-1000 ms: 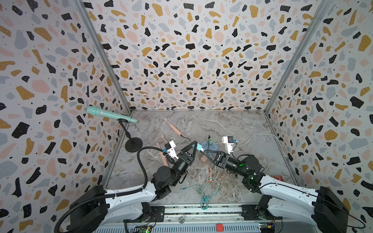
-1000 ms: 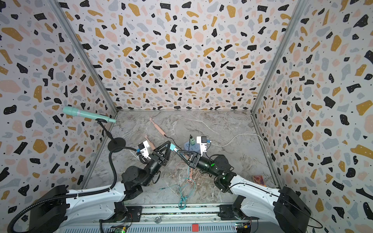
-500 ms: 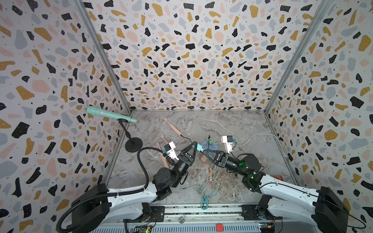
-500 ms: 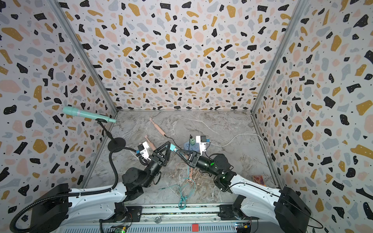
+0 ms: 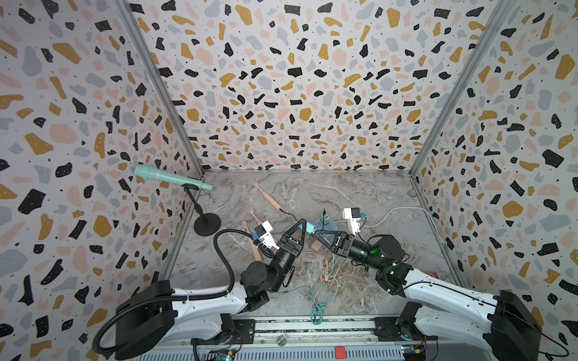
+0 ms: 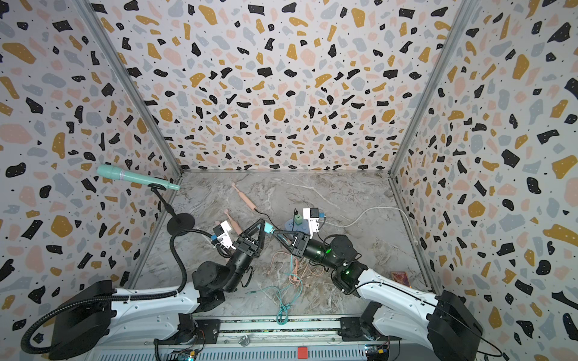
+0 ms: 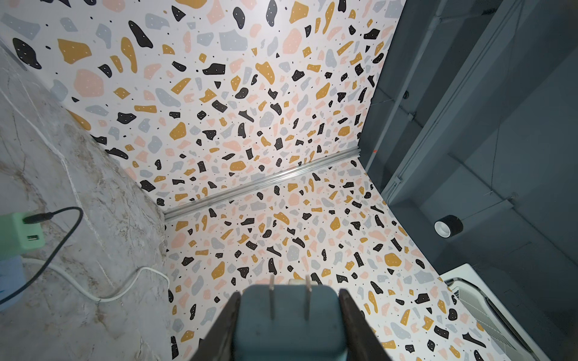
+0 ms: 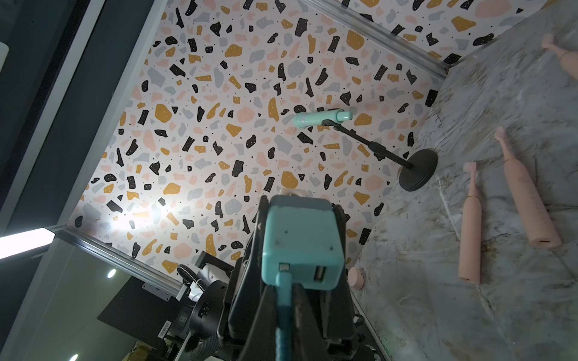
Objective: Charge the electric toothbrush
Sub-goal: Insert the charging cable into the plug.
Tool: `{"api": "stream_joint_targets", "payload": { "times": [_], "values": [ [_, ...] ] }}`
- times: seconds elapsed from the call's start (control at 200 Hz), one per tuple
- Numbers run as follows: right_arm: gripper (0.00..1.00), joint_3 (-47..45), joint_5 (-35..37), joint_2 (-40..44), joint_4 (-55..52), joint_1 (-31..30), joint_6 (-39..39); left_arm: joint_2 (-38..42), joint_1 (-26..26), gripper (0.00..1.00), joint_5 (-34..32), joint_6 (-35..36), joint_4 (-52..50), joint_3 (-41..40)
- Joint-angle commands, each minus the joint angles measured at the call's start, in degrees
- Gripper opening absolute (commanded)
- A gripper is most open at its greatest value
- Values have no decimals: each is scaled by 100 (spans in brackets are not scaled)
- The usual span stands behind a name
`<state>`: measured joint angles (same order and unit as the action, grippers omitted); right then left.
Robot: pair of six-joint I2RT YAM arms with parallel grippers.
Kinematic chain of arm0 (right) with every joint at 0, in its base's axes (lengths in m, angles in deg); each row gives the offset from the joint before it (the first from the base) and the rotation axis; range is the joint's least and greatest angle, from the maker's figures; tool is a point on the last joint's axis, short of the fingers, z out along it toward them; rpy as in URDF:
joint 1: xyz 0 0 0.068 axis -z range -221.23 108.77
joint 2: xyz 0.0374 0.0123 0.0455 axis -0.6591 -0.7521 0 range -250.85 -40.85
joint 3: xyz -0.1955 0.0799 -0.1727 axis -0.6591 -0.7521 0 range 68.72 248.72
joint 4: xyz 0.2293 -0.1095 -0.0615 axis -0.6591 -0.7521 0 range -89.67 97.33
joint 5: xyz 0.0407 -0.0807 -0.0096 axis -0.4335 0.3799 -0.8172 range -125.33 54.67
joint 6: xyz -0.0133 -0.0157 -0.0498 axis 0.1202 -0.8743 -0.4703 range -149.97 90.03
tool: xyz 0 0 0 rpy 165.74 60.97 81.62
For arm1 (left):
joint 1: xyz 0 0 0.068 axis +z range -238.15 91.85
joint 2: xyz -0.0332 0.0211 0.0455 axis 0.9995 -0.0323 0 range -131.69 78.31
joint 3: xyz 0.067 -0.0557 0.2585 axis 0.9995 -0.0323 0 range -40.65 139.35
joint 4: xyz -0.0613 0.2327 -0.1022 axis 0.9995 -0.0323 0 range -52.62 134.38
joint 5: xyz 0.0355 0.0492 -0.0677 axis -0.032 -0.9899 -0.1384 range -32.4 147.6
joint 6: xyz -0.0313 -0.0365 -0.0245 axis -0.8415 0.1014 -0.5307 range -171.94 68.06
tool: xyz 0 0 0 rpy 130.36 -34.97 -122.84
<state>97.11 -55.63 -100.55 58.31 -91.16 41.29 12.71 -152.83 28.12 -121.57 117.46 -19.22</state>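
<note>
Teal microphone (image 5: 165, 177) on black stand (image 5: 206, 224)

1. walls (image 5: 297, 93): white terrazzo with black, ochre, pink and grey flecks.
2. tabletop (image 5: 359, 193): grey marble with brownish veins.
3. charger block (image 8: 301, 247) and its cable (image 8: 283, 312): teal.
4. toothbrushes (image 8: 469, 237): pale pink.
5. microphone (image 5: 165, 176): mint green, on a black stand (image 5: 206, 225).
6. adapter (image 7: 18, 231): light green, with a black lead (image 7: 37, 218).
7. cord (image 7: 101, 300): white.

two grippers meeting at a teal charger block (image 6: 268, 228)
left gripper (image 6: 264, 225) clamps the block; right gripper (image 6: 276, 233), pinched closed, meets its other side; teal cable (image 6: 282, 309) trails nearer the arm bases; pink toothbrush (image 6: 247, 199) lies beyond.
</note>
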Motion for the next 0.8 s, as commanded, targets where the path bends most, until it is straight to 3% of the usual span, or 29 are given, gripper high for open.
{"api": "stream_joint_targets", "payload": {
  "times": [0.0,0.501,0.651,0.796],
  "values": [
    [0,232,149,-207,338,-16,-32,-176,-492,0,1353,132,-135,154],
    [0,440,-76,-71,-420,45,-172,-20,-563,0,1225,247,-342,196],
    [32,431,52,396,-1021,45,-689,659,-554,0,137,7,-1751,251],
    [59,324,451,1036,-1939,-5,-1453,1116,-521,0,-627,-378,-2385,266]
  ]
}}
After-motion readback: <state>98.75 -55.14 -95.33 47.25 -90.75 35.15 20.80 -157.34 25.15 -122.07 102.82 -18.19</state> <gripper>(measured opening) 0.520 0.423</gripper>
